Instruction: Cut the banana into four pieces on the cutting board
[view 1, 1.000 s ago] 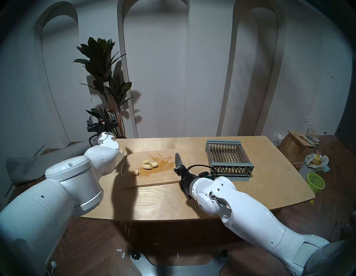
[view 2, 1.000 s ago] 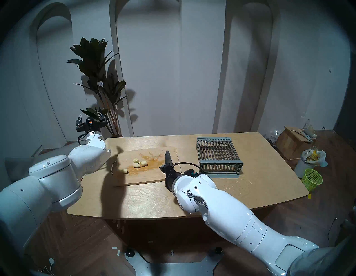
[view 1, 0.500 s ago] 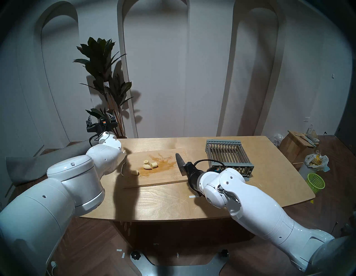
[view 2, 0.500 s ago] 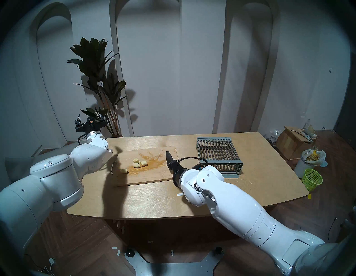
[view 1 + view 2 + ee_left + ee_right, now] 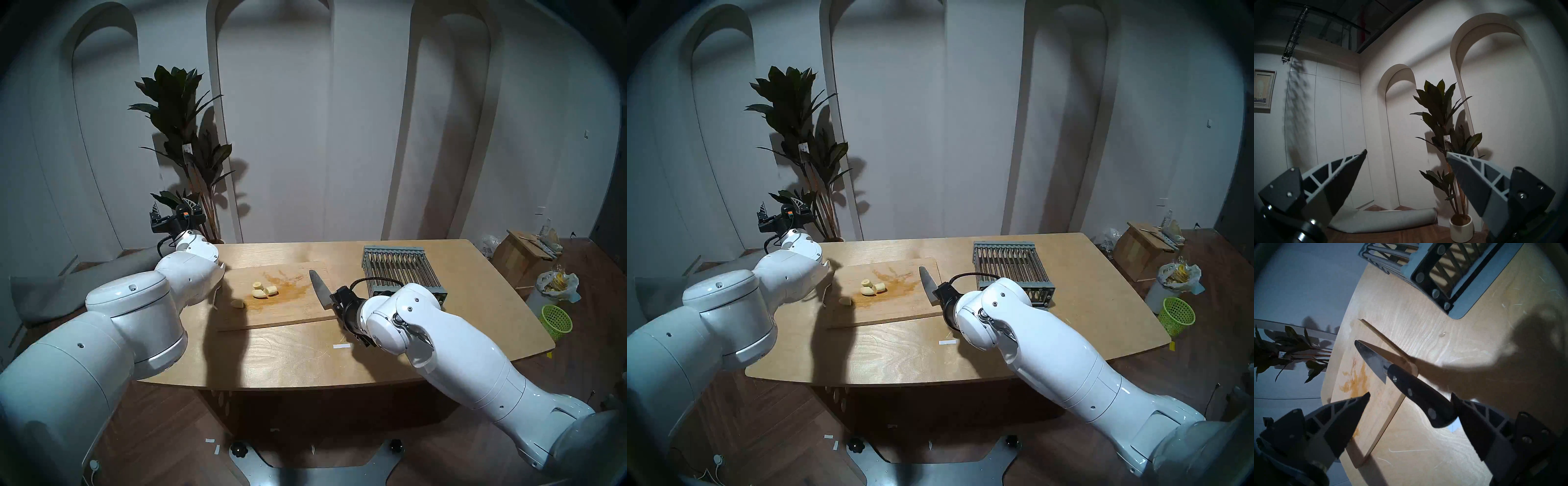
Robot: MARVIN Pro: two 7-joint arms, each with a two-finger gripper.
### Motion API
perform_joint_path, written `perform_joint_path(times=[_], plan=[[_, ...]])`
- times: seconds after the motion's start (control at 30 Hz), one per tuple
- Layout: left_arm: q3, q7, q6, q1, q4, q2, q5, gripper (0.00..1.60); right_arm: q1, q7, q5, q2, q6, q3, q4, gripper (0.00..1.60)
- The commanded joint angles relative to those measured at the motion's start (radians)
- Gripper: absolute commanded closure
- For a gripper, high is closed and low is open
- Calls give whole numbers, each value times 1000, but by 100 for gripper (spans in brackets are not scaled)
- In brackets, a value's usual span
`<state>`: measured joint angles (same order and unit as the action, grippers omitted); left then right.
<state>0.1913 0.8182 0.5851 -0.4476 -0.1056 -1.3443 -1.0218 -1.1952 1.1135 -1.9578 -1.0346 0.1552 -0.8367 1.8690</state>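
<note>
Near right: right gripper [image 5: 1410,396] over the near right corner of the cutting board [image 5: 291,310], jaws spread wide; knife [image 5: 1407,378] lying across the board's right edge, handle end beside the right finger [image 5: 1474,417], contact not discernible. Centre: banana [image 5: 261,290] in four pieces on the board, three clustered on the orange stain, one apart nearer left. Far right on the bench [image 5: 305,359]: grey rack [image 5: 402,271]. Far left: left gripper [image 5: 1406,154] raised off the bench, jaws wide, empty, facing the plant [image 5: 1446,122].

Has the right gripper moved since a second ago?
Yes. The right gripper has backed off rightward, toward the rack, uncovering the knife lying on the cutting board.
</note>
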Motion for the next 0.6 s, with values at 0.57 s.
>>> perform_joint_path(times=[0.57], plan=[[-30,147,-84,48,3,-23,22,0,185,75,-5,-162,-76,60,-174,0]])
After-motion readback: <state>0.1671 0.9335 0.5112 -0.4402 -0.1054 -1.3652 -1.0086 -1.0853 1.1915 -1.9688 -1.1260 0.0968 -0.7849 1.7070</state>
